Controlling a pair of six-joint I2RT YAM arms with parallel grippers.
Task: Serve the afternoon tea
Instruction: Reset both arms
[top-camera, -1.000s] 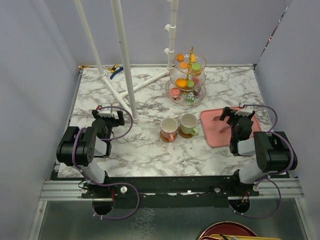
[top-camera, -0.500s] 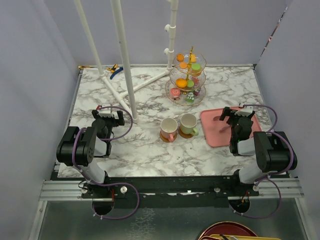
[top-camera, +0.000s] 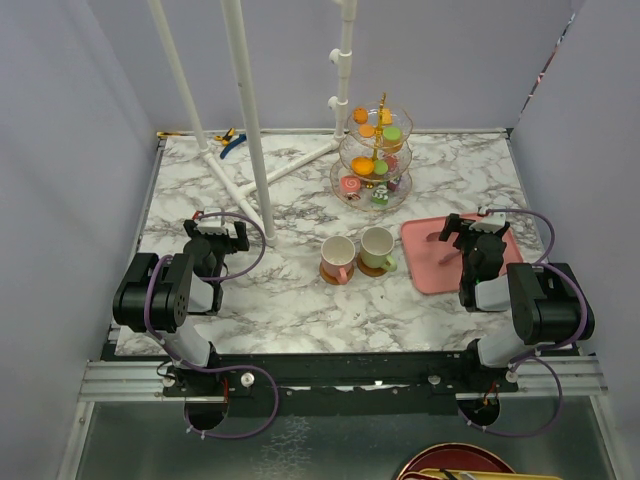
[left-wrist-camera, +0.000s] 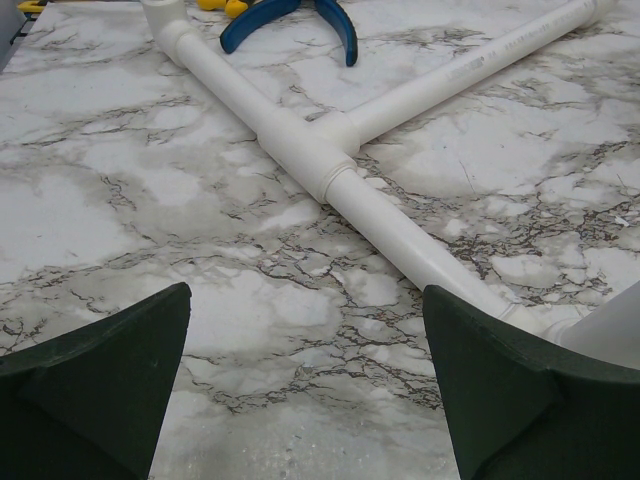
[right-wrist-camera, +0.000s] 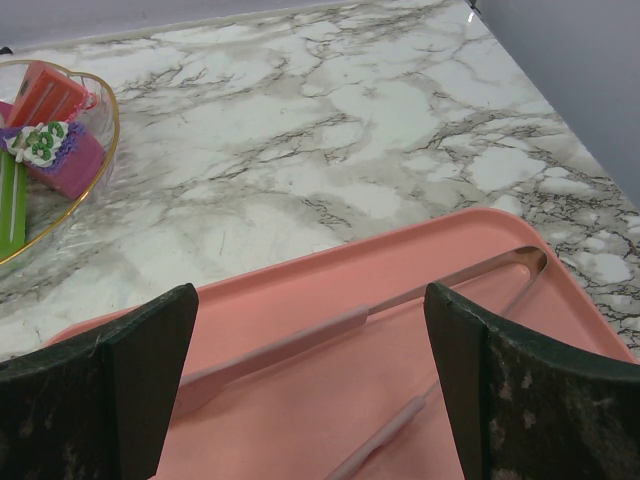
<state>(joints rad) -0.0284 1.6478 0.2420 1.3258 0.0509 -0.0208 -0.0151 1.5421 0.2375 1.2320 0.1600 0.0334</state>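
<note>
Underneath, marble-patterned table (top-camera: 300, 300) bearing everything. Next in bulk, white pipe frame (top-camera: 250, 120) rising from the far left and splaying its feet over the marble. Left gripper (top-camera: 218, 228) hanging low over bare marble near one pipe foot, fingers spread fully wide, grasping nothing. Right gripper (top-camera: 473, 228) poised above a flat pink tray (top-camera: 425, 265) at the right side, fingers likewise wide apart, empty. Far centre, just beyond the tray's far left corner: clear three-tier stand (top-camera: 375, 160) with gold stem, upright, loaded with macarons (top-camera: 392, 133) on the upper tiers and small cakes (right-wrist-camera: 60, 150) on the lowest. Nearer, around the middle of the table and left of the tray: pink mug (top-camera: 337, 258) and pale-green mug (top-camera: 377, 246) side by side, close together, both on round brown coasters (top-camera: 333, 279). Lying on the tray, metal tongs (right-wrist-camera: 330, 330). Smallest, blue-handled pliers (left-wrist-camera: 300, 20) at the far left by the frame.
</note>
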